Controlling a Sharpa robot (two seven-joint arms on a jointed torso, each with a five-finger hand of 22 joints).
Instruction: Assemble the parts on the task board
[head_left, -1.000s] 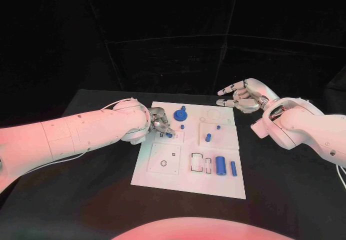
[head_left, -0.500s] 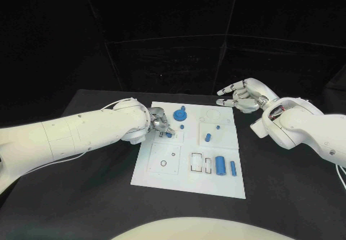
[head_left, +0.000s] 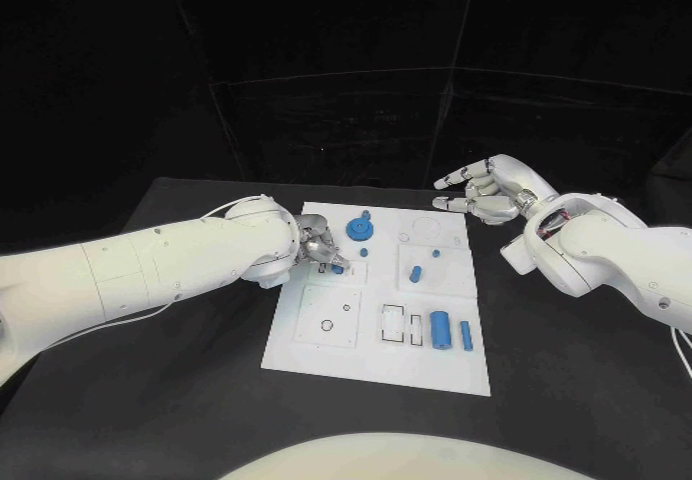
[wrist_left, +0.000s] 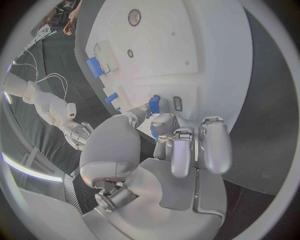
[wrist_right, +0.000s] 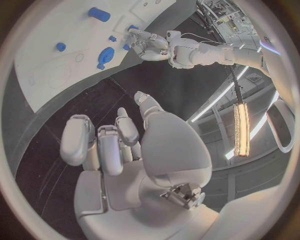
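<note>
Little has moved since the earlier frames: my left hand (head_left: 319, 250) stays low at the board's (head_left: 375, 375) upper left edge, its small blue part (head_left: 338, 268) perhaps a touch nearer the board; my right hand (head_left: 483, 190) still hovers off the far right corner. Left hand: fingers curled in, pinching the part at the tips, over the upper left panel. Right hand: spread, holding nothing, clear of the board. Step in hand, as I judge it: seating this part into a slot on the left side. Next move calls for squaring the part to its slot, lowering, then letting go without tipping it. Other parts: a blue disc (head_left: 359, 233) near the top edge, short pegs mid-board (head_left: 415, 273), two cylinders (head_left: 440, 327) lying side by side at lower right beside the outlined slots. The left wrist view shows what the head view hides: the part (wrist_left: 154, 105) sits between my fingertips (wrist_left: 164, 121) just beside a small dark slot (wrist_left: 177, 103) in the board (wrist_left: 206, 45). The right wrist view shows my right hand (wrist_right: 125, 150) bare, and my left hand (wrist_right: 149, 44) working at the board's (wrist_right: 44, 65) edge from the far side.
</note>
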